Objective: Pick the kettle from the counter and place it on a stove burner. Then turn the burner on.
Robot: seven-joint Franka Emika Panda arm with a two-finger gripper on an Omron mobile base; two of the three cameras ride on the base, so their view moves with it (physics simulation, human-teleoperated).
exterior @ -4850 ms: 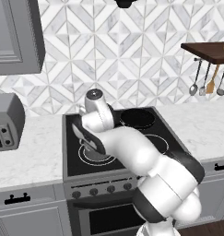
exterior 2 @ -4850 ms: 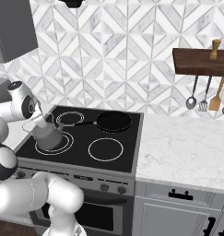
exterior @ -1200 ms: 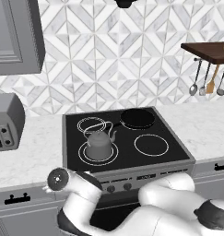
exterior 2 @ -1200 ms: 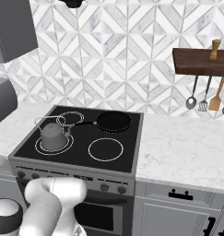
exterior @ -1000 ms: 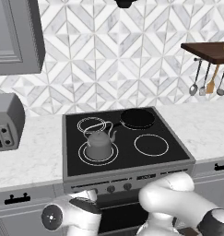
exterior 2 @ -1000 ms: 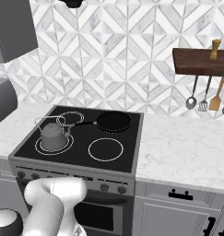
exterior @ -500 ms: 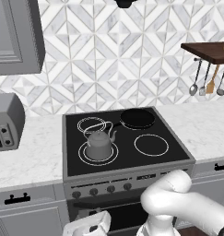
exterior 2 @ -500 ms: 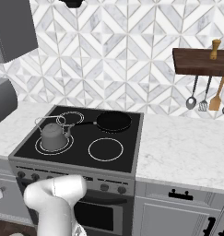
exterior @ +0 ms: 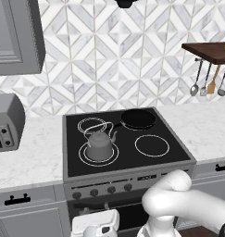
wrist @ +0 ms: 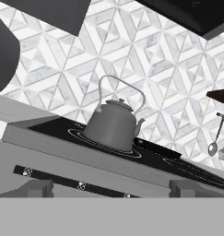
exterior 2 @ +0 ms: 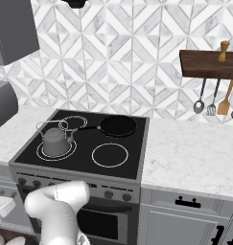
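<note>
Hand view: kettle point(wrist: 114, 125) on stove burner point(wrist: 102, 144), above, beyond tool point(wrist: 111, 188), fingers apart.

Kettle point(exterior: 99, 146) stood on the front-left burner point(exterior: 84, 157) of the cooktop point(exterior: 174, 149), blocking that spot; its wire handle arched high. Frying pan point(exterior: 138, 119) took the back-right ring. Front-right ring point(exterior: 152, 145) was bare, open from above and the front. Small back-left ring point(exterior: 89, 124) sat just behind the kettle, tight to reach. Knob row point(exterior: 102, 190) on the stove front had free air before it. My own arm point(exterior: 178, 203) bulked low right of it. Toaster point(exterior: 6, 121) crowded the left desk point(exterior: 35, 157); right desk point(exterior 2: 194, 158) was open, with utensils point(exterior 2: 212, 104) hanging above at the wall.
</note>
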